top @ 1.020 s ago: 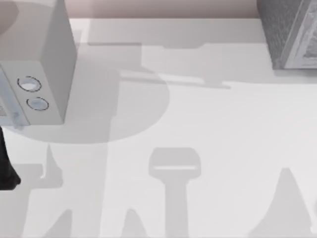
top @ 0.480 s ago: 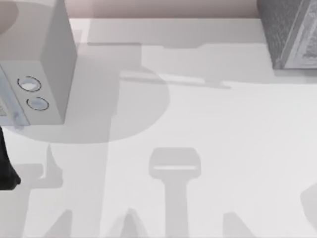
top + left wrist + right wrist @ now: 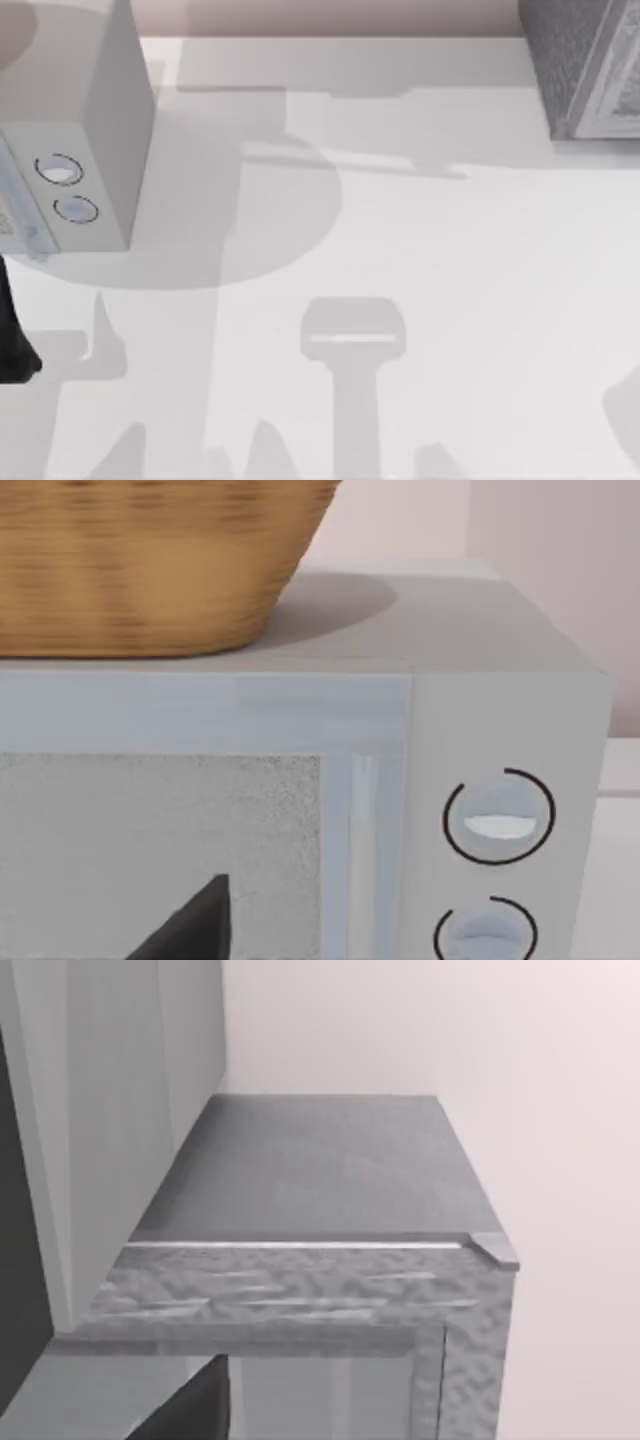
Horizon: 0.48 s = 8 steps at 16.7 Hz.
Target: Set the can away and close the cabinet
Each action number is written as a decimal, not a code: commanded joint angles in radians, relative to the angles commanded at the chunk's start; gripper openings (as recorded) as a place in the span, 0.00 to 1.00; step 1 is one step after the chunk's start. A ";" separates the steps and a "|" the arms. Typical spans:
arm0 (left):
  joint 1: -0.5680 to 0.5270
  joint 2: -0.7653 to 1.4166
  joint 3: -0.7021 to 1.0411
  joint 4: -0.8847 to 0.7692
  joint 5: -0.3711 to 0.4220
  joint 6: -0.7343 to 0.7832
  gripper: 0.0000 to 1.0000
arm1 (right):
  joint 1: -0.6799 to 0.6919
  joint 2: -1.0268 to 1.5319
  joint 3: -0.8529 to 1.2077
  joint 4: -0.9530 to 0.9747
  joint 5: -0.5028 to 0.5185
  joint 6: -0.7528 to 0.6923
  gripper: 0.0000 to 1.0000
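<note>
- Left arm [image 3: 12, 330]: dark, at the table's [image 3: 420, 250] near left edge.
- Left gripper [image 3: 190, 930]: hangs close before the microwave's [image 3: 100, 150] front, with the two dials [image 3: 498, 820] off to one side. Open or closed: cannot tell.
- Basket [image 3: 150, 570]: rests on top of the microwave, well away from the job in hand.
- Right gripper [image 3: 185, 1410]: sits just in front of the cabinet [image 3: 300, 1290], near its top front edge, looking over the flat top to the wall behind. Open or closed: cannot tell. Holding anything: cannot tell either.
- Cabinet [image 3: 580, 70]: stands at the table's far right corner, well apart from the microwave at the far left.
- Door [image 3: 320, 1405]: pale panel just under the speckled front edge, upright. Fully shut or ajar: cannot tell.
- Can: place cannot be told. Probably already inside the cabinet, given how close the right gripper is to it. A guess only.
- Deciding relation: cabinet straight ahead of the right gripper and close; left gripper across the table from it. Right arm is the nearer, so likely the one to push the upright door home.
</note>
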 joint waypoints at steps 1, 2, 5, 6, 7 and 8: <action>0.000 0.000 0.000 0.000 0.000 0.000 1.00 | 0.011 0.000 0.000 0.000 0.010 0.000 1.00; 0.000 0.000 0.000 0.000 0.000 0.000 1.00 | 0.032 -0.001 0.000 -0.001 0.032 0.000 1.00; 0.000 0.000 0.000 0.000 0.000 0.000 1.00 | 0.150 -0.005 -0.002 -0.005 0.150 0.000 1.00; 0.000 0.000 0.000 0.000 0.000 0.000 1.00 | 0.206 -0.007 -0.003 -0.007 0.205 0.000 1.00; 0.000 0.000 0.000 0.000 0.000 0.000 1.00 | 0.267 -0.009 -0.004 -0.009 0.267 0.000 1.00; 0.000 0.000 0.000 0.000 0.000 0.000 1.00 | 0.334 -0.011 -0.006 -0.011 0.333 0.000 1.00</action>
